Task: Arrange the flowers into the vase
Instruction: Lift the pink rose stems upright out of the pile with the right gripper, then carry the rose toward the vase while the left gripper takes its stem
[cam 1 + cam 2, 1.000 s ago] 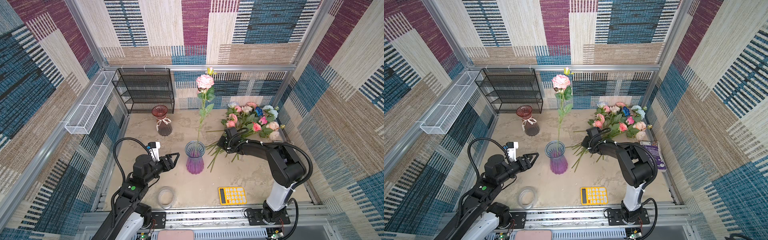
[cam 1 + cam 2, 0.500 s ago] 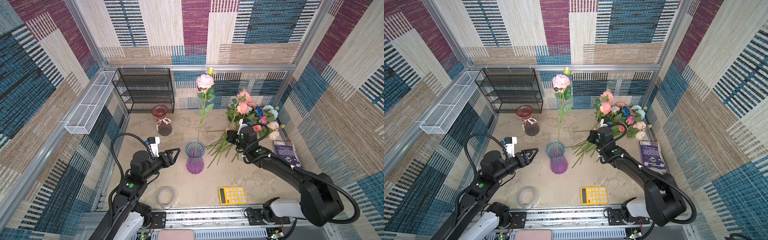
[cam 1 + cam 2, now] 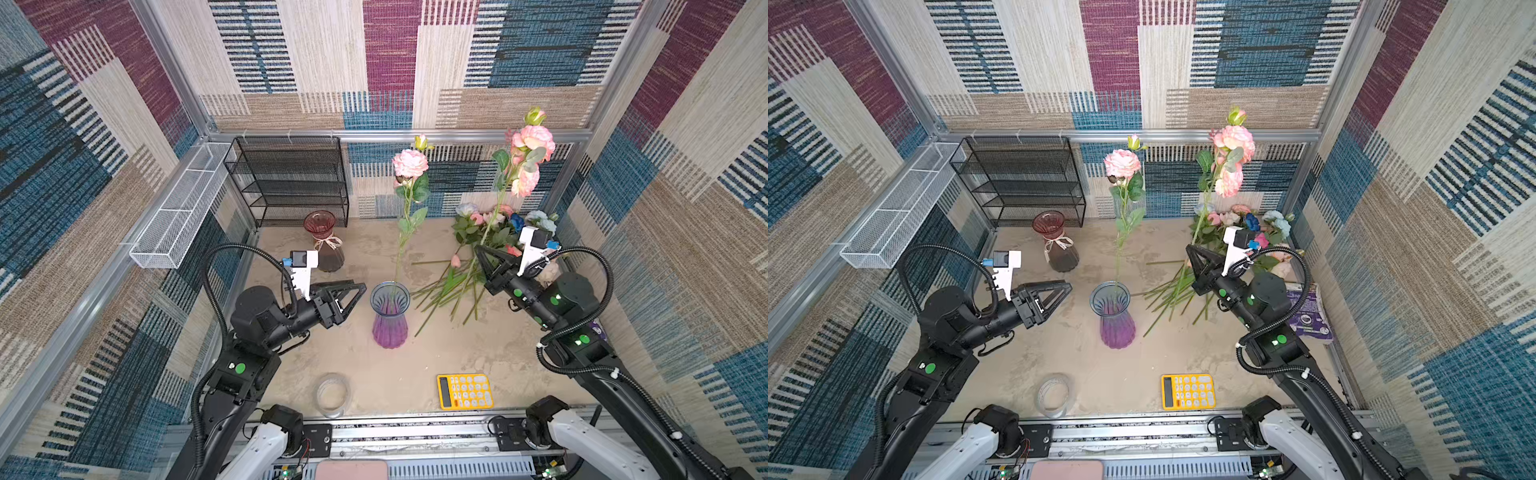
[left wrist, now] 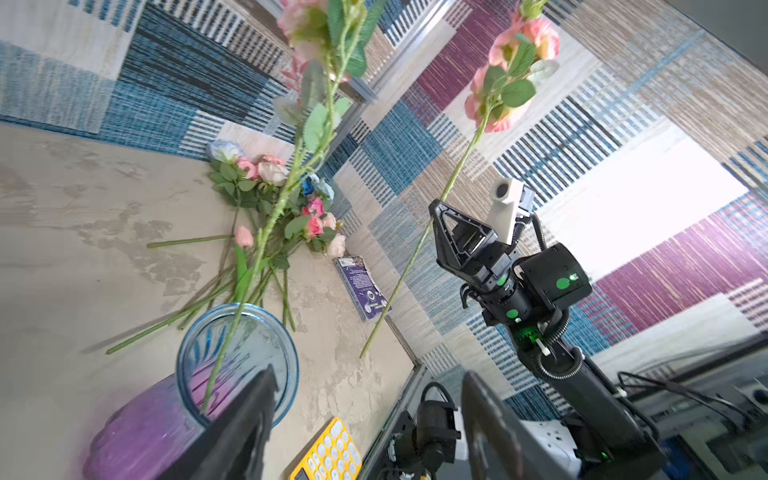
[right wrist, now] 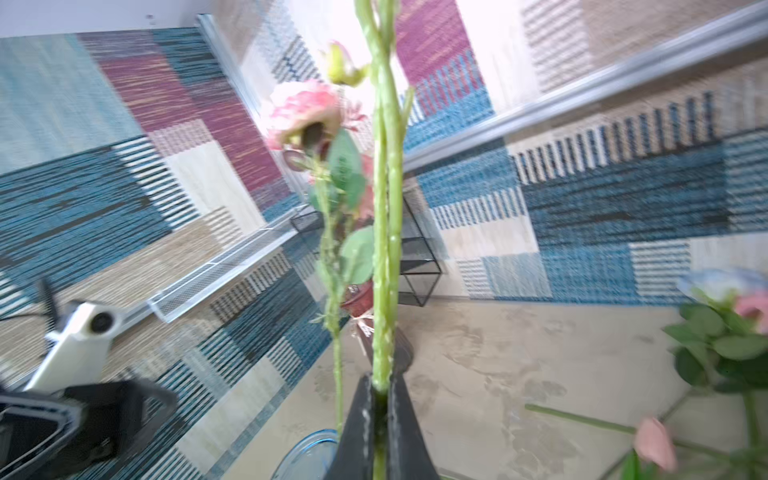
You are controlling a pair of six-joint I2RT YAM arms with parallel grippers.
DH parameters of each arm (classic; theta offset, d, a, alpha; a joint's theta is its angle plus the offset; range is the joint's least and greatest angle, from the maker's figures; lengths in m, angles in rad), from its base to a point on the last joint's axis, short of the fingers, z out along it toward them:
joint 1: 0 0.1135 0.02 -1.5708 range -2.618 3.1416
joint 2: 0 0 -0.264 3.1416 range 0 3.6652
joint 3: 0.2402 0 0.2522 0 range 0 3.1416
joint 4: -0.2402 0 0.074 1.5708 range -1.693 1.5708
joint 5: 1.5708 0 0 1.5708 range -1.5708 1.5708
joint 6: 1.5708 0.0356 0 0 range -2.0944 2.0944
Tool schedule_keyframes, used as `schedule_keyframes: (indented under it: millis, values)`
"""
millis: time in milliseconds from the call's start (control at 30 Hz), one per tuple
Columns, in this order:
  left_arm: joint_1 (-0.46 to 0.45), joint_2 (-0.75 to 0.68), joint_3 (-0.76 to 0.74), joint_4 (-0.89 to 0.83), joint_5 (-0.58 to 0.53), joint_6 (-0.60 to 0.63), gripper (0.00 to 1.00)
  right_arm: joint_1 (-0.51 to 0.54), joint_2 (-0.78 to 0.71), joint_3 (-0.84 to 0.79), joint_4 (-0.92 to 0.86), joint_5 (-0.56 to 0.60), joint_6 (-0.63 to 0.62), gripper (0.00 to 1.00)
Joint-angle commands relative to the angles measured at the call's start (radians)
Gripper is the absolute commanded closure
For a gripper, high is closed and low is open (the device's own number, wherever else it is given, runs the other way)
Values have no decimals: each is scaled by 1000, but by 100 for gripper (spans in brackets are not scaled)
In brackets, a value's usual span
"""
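Rose (image 3: 534, 141) pinched by its stem between closed right fingers (image 5: 359, 436), held upright right of vase (image 3: 389, 316), presumably for stem-first entry; left fingers (image 4: 245, 432), parted and empty, hover at its left

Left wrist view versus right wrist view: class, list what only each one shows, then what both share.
Only the left wrist view: the yellow calculator, the purple booklet. Only the right wrist view: the black wire shelf, the white mesh basket. Both: the vase, the standing rose inside it, the loose flowers, and the held rose clamped in the shut right gripper.
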Motion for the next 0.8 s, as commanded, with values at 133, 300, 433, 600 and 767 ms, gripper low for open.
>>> schedule_keyframes:
  millis: [133,300,433,600,767]
  values:
    - [1,81,42,271,190,-70,31,314,126,168,-113,-55,-160,100]
    - [0,134,55,473,261,-170,31,446,260,245,-90,-92,-165,100]
    - [0,158,56,514,280,-178,31,517,355,300,-81,-102,-178,100]
    - [-1,162,52,479,275,-144,43,554,411,335,-75,-114,-185,100]
    - [-2,154,42,478,268,-132,64,561,430,348,-95,-95,-192,100]
